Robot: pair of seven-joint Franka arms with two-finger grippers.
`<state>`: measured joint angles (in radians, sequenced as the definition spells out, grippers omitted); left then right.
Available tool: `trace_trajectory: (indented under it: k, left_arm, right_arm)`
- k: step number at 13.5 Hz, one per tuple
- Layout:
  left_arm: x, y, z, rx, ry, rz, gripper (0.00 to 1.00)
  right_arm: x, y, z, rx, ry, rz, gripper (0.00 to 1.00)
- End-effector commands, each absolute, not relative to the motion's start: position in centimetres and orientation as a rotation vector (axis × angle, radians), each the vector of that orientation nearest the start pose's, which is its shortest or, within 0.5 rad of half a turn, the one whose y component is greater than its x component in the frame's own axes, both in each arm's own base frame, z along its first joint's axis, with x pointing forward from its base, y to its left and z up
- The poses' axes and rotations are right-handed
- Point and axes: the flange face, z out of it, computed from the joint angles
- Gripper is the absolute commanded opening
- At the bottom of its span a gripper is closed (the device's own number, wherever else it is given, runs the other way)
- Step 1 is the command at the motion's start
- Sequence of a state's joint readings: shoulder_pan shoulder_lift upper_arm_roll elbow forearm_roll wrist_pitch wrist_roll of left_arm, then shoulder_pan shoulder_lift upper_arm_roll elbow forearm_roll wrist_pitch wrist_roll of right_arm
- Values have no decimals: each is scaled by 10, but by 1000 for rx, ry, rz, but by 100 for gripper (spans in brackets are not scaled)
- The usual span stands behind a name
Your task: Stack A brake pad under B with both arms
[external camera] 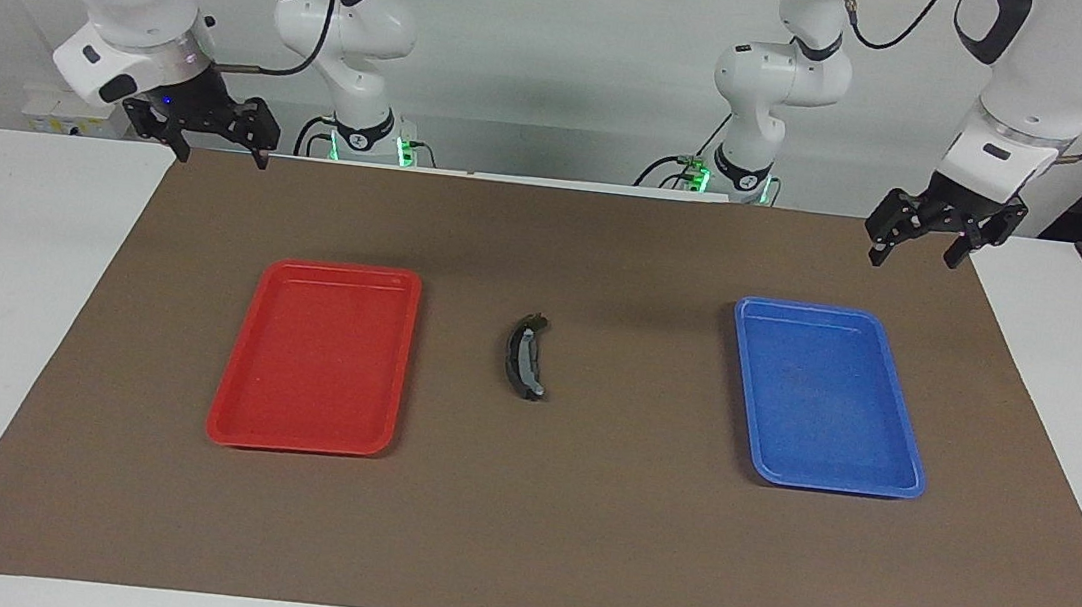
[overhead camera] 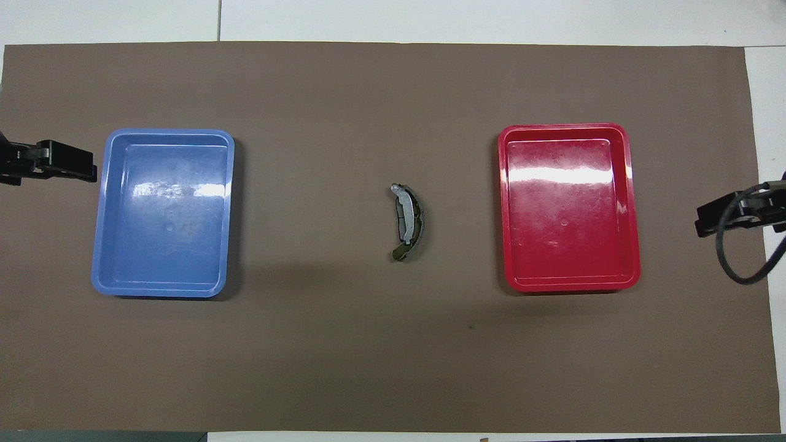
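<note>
- Facing view: saw red tray (external camera: 328,273) on brown mat (external camera: 576,549) toward right arm's end, blue tray (external camera: 901,402) toward left arm's end; only bare tray floor seen inside each.
- Found both pads on mat btwn the trays, well apart from each: B (external camera: 532,389), the black crescent, w/ A brake pad (external camera: 524,350), short and grey, lying along its inner curve, touching.
- Could not tell here whether grey pad lay on top of the crescent or just nested against it.
- Noted right gripper (external camera: 220,149) up in air by middle of mat's short side, right arm's end; fingers spread apart, holding nothing.
- Noted left gripper (external camera: 915,250) likewise raised by middle of mat's short side at left arm's end; fingers apart, holding nothing.
- Saw white parts of arms, both bases and green lights at bases in this view only.
- Overhead view: same layout, trays mirrored; glare streaks on both tray floors, otherwise just bare floor.
- Made out more of the pads: grey pad's thin groove across its middle, pale tip at crescent's end farther from robots, olive lug at nearer end.
- Caught only dark gripper tips at pic's side edges, plus a cable loop by right gripper; fingers' spread not readable from here.
</note>
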<state>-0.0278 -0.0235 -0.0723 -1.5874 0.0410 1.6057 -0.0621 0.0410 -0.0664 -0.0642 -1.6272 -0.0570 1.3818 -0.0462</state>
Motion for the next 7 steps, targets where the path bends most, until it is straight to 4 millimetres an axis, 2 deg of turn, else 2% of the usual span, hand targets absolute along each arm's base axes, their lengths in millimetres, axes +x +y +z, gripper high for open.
trace_trajectory:
  k: [1, 7]
  left_arm:
    - [543, -53, 632, -3116, 63, -56, 100]
    - [542, -53, 631, -3115, 74, -46, 100]
  right_arm:
    - [503, -43, 615, -3123, -30, 304, 100]
    - [508, -42, 618, -3125, -26, 268, 100]
